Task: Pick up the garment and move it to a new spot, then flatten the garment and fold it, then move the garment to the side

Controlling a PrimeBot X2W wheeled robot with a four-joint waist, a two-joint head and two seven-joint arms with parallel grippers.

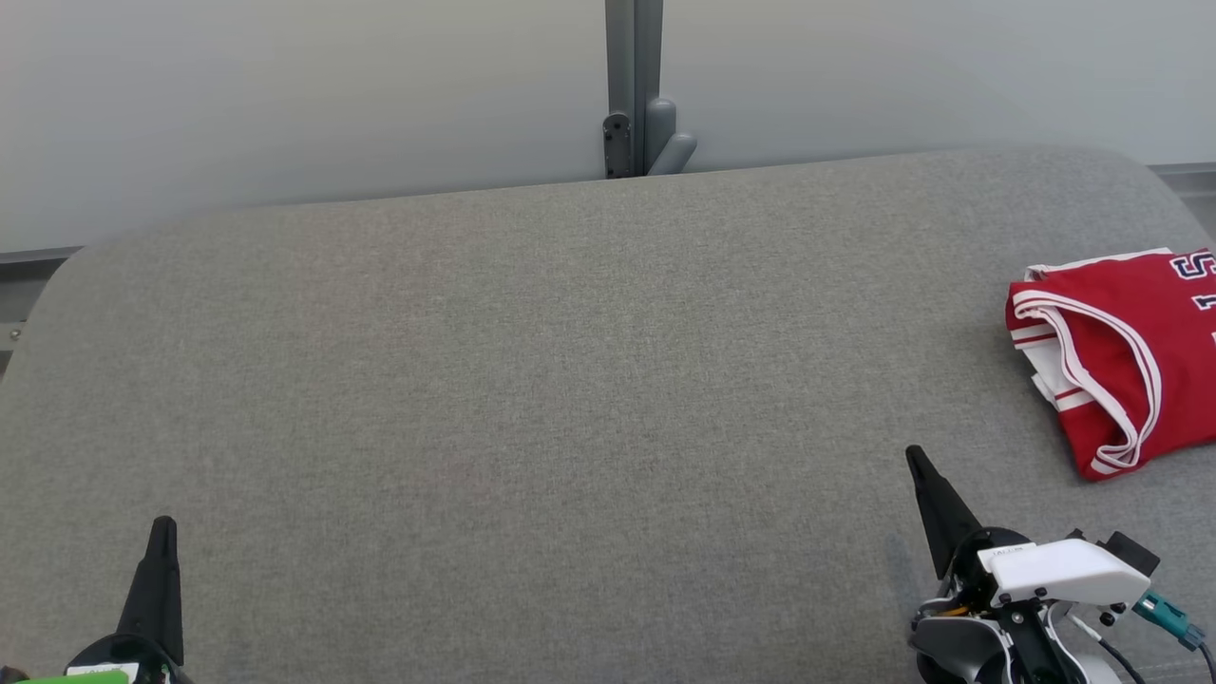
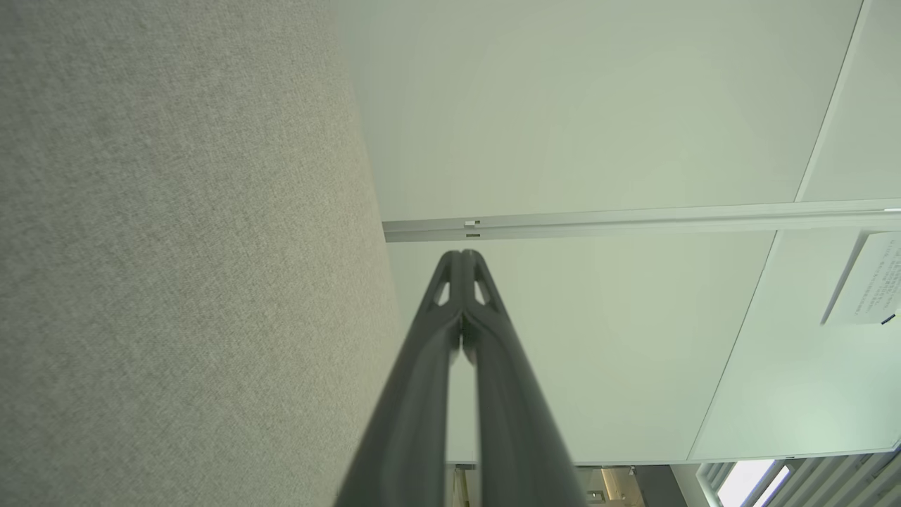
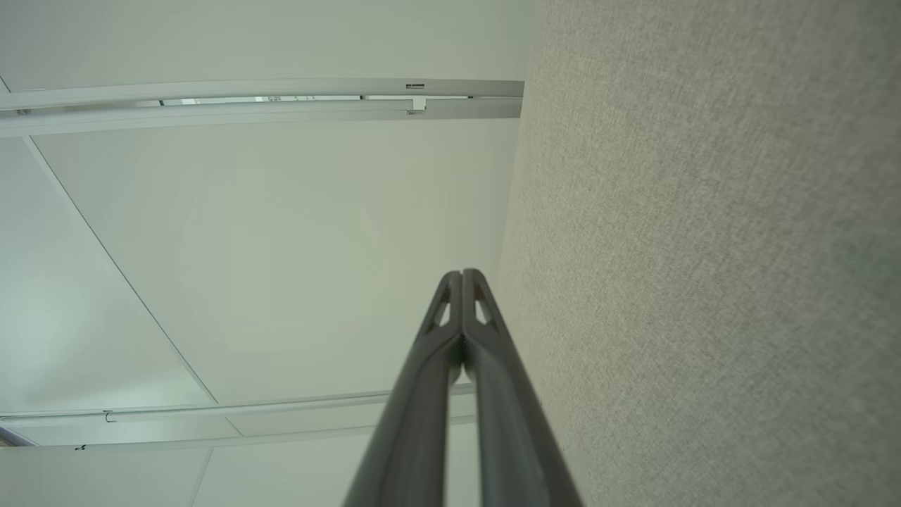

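The garment (image 1: 1126, 356) is a red jersey with white trim, folded into a compact stack at the far right of the grey fabric table (image 1: 532, 399), partly cut off by the head view's right edge. My right gripper (image 1: 916, 458) is shut, low at the right, its tip a short way left of and below the jersey, not touching it. At the lower left my left gripper (image 1: 163, 524) is shut, far from the jersey. The wrist views show each pair of fingers pressed together with nothing between them: left gripper (image 2: 462, 253), right gripper (image 3: 462, 272).
A pale wall stands behind the table, with a grey vertical post and bracket (image 1: 635, 123) at its middle. The table's back edge curves down at both corners. In the wrist views the grey surface (image 2: 176, 246) runs beside the fingers.
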